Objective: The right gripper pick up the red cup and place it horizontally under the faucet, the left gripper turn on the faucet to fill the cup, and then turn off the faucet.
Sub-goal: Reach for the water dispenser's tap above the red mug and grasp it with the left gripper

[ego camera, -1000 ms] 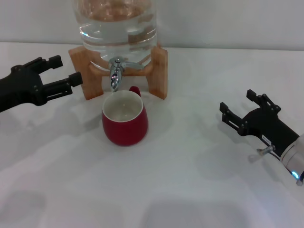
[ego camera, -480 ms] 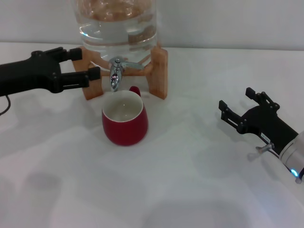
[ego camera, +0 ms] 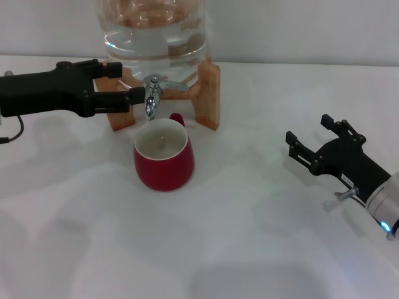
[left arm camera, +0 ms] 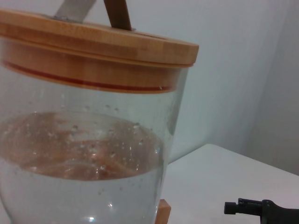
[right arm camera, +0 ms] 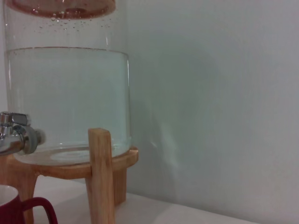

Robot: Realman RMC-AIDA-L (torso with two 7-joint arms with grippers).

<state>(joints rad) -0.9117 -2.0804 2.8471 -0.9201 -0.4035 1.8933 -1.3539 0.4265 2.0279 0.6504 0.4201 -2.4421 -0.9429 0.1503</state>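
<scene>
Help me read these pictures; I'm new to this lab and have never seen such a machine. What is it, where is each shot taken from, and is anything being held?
It is a robot with two arms, each ending in a black two-fingered claw. The wide picture comes from a camera on its head, looking down at a white table. The other two come from cameras on the wrists, close to the water jar.

The jar sits on a wooden stand with a small chrome faucet. A red cup stands upright under the spout.

The left gripper is open beside the faucet, not yet gripping it. The right gripper rests open off to the right. Nothing is held.
</scene>
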